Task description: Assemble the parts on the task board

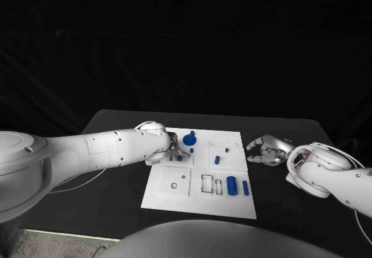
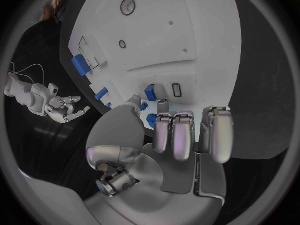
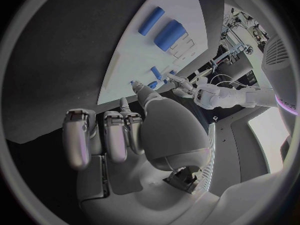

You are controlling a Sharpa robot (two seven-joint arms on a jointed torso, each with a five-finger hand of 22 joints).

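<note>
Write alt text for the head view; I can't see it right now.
The left hand reaches over the left edge of the white task board, fingers among small blue parts. The right hand hovers off the board's right edge, holding nothing. Two blue cylinders lie lower right on the board.

A flat black matte table sits ahead, with a dark black backdrop rising behind it. Down at the near corner there's a strip of pale speckled floor, dimly lit.
</note>
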